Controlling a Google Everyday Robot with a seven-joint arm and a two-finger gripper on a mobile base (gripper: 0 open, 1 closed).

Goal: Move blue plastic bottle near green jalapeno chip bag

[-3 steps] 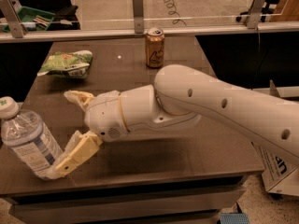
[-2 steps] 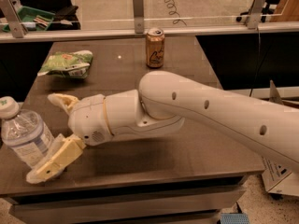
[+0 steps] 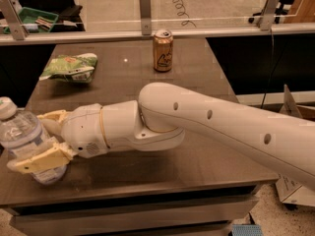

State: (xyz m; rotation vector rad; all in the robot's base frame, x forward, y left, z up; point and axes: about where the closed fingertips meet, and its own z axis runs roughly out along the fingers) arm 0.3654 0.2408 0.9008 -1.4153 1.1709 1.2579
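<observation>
The gripper [image 3: 27, 141] sits at the near left corner of the table [image 3: 123, 85], set around the bottle [image 3: 22, 132], which stands upright within it, its white cap above the gripper. Whether the gripper has clamped the bottle or only brackets it cannot be told from this view. The bag [image 3: 69, 68] lies well beyond the gripper, toward the far edge and a little to its right. A can [image 3: 163, 50] stands farther right of the gripper and about as far back as the bag.

The main risk is the grasp itself. The gripper looks low on a thin, clear bottle, so a loose hold would probably let it slip or tip once it is lifted, while a hard squeeze could buckle the wall. The bottle also stands close to the table's left and front edges, so a nudge away from the arm could send it off the table. On the way across, a low carry could drag the bottle's base on the table, and an overshoot could push into the bag and shove it. The can seems well clear of that path.
</observation>
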